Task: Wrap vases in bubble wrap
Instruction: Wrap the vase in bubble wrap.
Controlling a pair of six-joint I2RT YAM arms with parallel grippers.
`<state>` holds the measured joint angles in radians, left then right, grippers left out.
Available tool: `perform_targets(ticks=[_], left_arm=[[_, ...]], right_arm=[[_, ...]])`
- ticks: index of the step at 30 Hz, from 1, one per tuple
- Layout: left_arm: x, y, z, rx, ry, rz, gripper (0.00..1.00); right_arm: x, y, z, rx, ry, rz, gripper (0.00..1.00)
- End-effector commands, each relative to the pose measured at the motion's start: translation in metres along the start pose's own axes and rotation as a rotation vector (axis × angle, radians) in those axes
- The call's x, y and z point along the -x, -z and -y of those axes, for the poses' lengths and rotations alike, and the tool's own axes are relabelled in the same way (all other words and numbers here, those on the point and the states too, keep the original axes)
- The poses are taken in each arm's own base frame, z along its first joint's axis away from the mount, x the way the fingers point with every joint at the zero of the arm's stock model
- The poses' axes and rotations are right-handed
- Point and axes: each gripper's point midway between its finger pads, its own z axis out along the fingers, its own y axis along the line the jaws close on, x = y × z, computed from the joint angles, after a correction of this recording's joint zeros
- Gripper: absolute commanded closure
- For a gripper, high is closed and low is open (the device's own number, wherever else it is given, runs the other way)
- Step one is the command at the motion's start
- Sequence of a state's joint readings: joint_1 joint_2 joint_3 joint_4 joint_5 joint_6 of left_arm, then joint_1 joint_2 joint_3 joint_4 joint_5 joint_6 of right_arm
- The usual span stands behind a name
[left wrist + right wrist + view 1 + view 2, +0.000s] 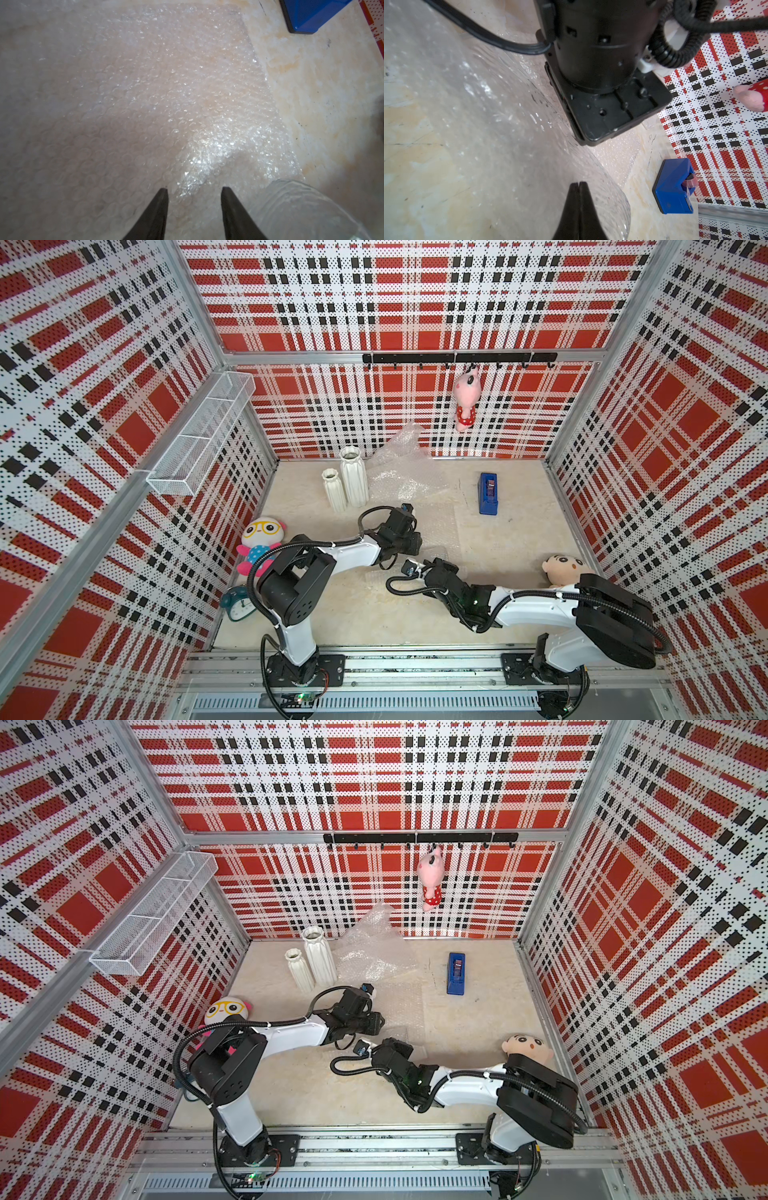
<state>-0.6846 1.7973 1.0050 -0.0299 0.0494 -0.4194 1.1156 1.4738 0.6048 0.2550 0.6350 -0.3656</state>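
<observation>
Right gripper [579,184]: jaws pressed together, tips at raised, curled fold of clear bubble wrap; whether film is pinched, cannot tell. Left gripper [194,189]: jaws part-way apart, nothing clamped, raised fold of flat bubble wrap sheet [145,93] under gap. Curled fold of wrap just beside it on sheet. Farther: blue plastic tape dispenser [488,493] on beige tabletop [519,539]. Short white ribbed ceramic vase [334,489] and taller white ribbed ceramic vase [354,477] upright, close together, insides dark. Crumpled bubble wrap [401,464] against back wall. White mesh basket [199,435] on side wall.

On your bench [374,614], rear: short vase [334,491] just left of tall vase [354,481]; wrap [405,472] right of both; dispenser [488,493] farther right.
</observation>
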Motion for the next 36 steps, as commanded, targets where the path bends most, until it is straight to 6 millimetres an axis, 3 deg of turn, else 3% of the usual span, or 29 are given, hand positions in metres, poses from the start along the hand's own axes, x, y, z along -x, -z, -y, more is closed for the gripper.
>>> perform_targets(ticks=[1, 23, 26, 32, 36], left_arm=[[0.006, 0.0, 0.007, -0.027, -0.003, 0.019, 0.57], [0.012, 0.0, 0.003, -0.04, 0.033, 0.03, 0.62], [0.017, 0.005, -0.006, -0.014, 0.066, 0.052, 0.54], [0.039, 0.027, -0.032, 0.037, 0.16, 0.133, 0.43], [0.059, 0.068, -0.058, 0.142, 0.23, 0.263, 0.31]], right_arm=[[0.002, 0.0, 0.009, -0.041, -0.003, 0.014, 1.0], [-0.015, -0.019, 0.008, -0.073, -0.012, -0.031, 1.0], [-0.014, -0.019, 0.007, -0.068, -0.012, -0.027, 1.0], [-0.016, -0.023, 0.007, -0.061, -0.019, -0.03, 1.0], [-0.018, -0.025, 0.007, -0.055, -0.023, -0.032, 1.0]])
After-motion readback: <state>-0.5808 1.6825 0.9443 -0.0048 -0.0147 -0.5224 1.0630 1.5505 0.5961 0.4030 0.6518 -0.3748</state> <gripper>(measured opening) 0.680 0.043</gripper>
